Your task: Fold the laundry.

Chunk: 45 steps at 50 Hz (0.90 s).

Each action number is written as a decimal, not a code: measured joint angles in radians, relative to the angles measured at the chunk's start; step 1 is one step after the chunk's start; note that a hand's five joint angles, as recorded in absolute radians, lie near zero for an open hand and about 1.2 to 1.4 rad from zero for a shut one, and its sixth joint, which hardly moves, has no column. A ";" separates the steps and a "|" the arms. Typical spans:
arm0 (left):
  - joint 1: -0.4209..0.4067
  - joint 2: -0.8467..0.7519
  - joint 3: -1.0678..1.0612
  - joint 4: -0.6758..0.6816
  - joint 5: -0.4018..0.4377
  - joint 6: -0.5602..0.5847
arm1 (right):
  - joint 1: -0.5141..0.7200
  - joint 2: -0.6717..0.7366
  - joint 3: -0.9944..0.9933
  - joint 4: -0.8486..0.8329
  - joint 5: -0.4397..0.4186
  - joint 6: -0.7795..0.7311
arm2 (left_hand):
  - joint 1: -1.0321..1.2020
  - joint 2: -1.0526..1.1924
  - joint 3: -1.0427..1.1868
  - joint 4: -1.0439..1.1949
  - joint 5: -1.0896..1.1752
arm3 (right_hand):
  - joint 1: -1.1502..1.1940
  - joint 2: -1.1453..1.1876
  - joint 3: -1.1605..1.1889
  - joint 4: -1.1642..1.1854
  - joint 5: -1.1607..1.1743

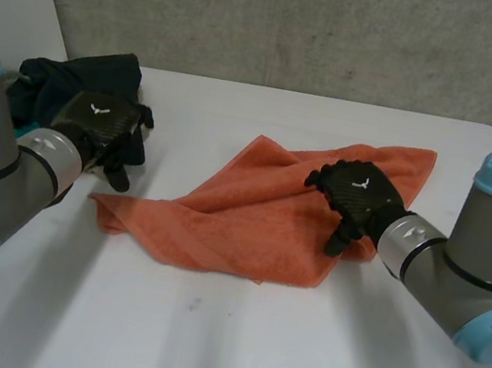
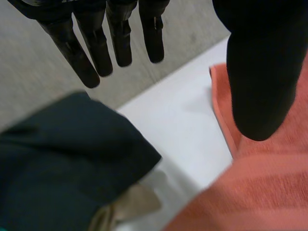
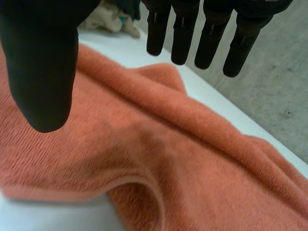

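While right hand [image 1: 359, 193] hangs above, towel [image 1: 241, 214] lies rumpled.

The towel [image 1: 251, 209] is orange, the garment [image 1: 73, 82] dark navy, the table [image 1: 198, 347] white.

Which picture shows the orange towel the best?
The head view: the whole towel lies rumpled on the table, with the right hand over its right part. The right wrist view shows close-up folds beneath that hand; the left wrist view shows one edge beside the left hand.

The right hand [image 3: 43, 62], fingers straight, hovers over the rumpled orange towel [image 3: 192, 159] (one edge curling over).
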 measured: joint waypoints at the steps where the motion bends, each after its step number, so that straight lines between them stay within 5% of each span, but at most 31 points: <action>1: 0.013 -0.036 0.030 -0.026 0.018 -0.001 | 0.010 0.007 -0.001 0.007 0.015 -0.019 | 0.022 0.024 0.025 0.024 0.026 | 0.022 0.020 0.018 0.022 0.023; 8: 0.069 -0.222 0.186 -0.162 0.089 0.000 | 0.025 0.079 -0.018 0.004 0.086 -0.102 | 0.193 0.192 0.192 0.195 0.192 | 0.039 0.043 0.038 0.045 0.044; 19: 0.069 -0.350 0.280 -0.230 0.068 0.026 | -0.004 0.149 -0.052 -0.011 0.102 -0.139 | 0.118 0.124 0.127 0.116 0.112 | 0.037 0.040 0.037 0.045 0.023; 23: 0.055 -0.366 0.292 -0.242 0.062 0.044 | -0.008 0.179 -0.068 -0.025 0.108 -0.150 | 0.246 0.236 0.236 0.238 0.235 | 0.037 0.041 0.037 0.045 0.025; 26: 0.043 -0.377 0.302 -0.257 0.050 0.063 | -0.014 0.208 -0.088 -0.031 0.118 -0.160 | 0.549 0.522 0.520 0.519 0.513 | 0.176 0.173 0.165 0.169 0.163; 28: 0.039 -0.381 0.310 -0.263 0.037 0.074 | -0.018 0.219 -0.099 -0.030 0.123 -0.164 | 0.724 0.705 0.699 0.702 0.694 | 0.478 0.491 0.452 0.453 0.447; 31: 0.032 -0.385 0.328 -0.269 0.004 0.090 | -0.024 0.222 -0.107 -0.026 0.125 -0.162 | 0.756 0.767 0.758 0.758 0.744 | 0.727 0.757 0.739 0.743 0.733; 45: -0.008 -0.301 0.559 -0.227 -0.127 0.073 | 0.074 0.036 0.077 0.048 0.025 -0.045 | 0.756 0.807 0.796 0.805 0.762 | 0.727 0.772 0.771 0.785 0.762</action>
